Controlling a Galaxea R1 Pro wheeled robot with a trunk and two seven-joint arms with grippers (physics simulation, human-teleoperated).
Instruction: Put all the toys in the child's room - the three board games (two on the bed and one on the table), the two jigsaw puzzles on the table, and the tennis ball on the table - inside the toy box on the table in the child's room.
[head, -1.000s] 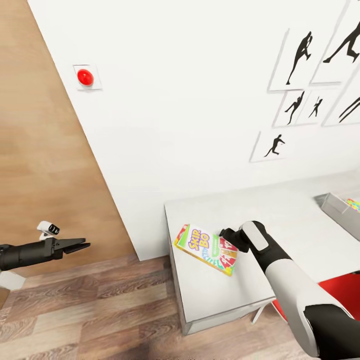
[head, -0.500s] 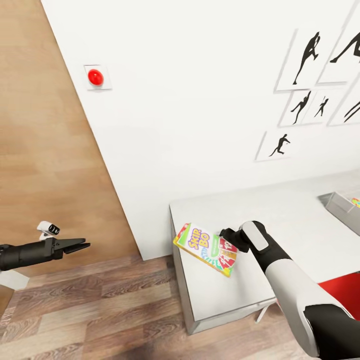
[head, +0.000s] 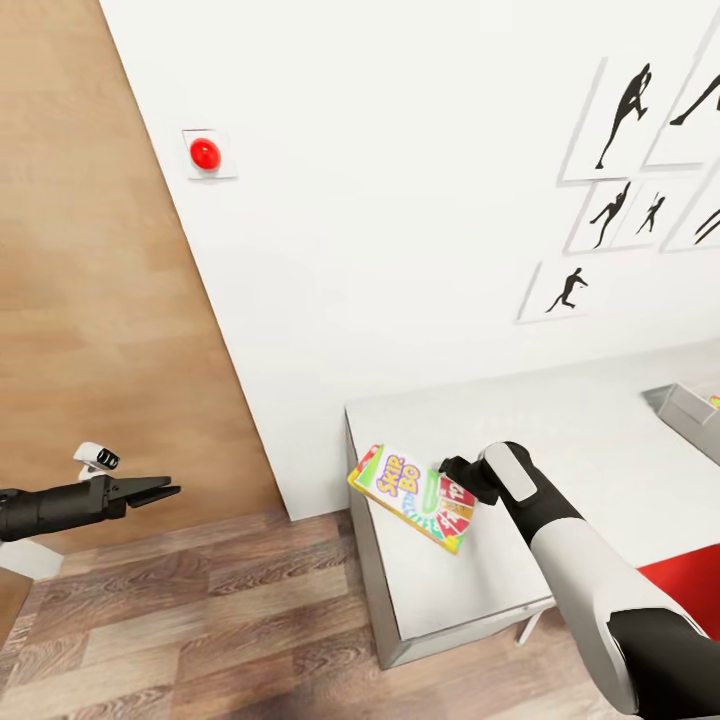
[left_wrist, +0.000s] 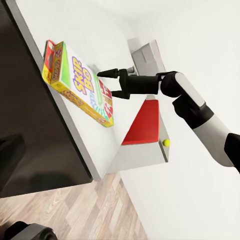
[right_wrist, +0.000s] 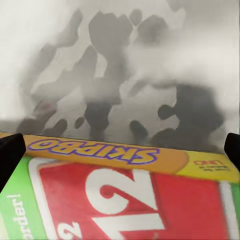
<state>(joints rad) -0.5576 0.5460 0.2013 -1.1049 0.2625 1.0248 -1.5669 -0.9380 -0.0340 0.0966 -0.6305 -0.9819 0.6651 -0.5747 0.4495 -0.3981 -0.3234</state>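
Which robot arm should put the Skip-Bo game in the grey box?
Probably the right. The right gripper already holds the Skip-Bo box over the table, on the toy box side. The left gripper hangs apart over the floor.

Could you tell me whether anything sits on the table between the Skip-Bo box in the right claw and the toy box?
Nothing visible does. The right claw holds the Skip-Bo box near the table's near end, and the pale top between it and the toy box at the far right looks bare.
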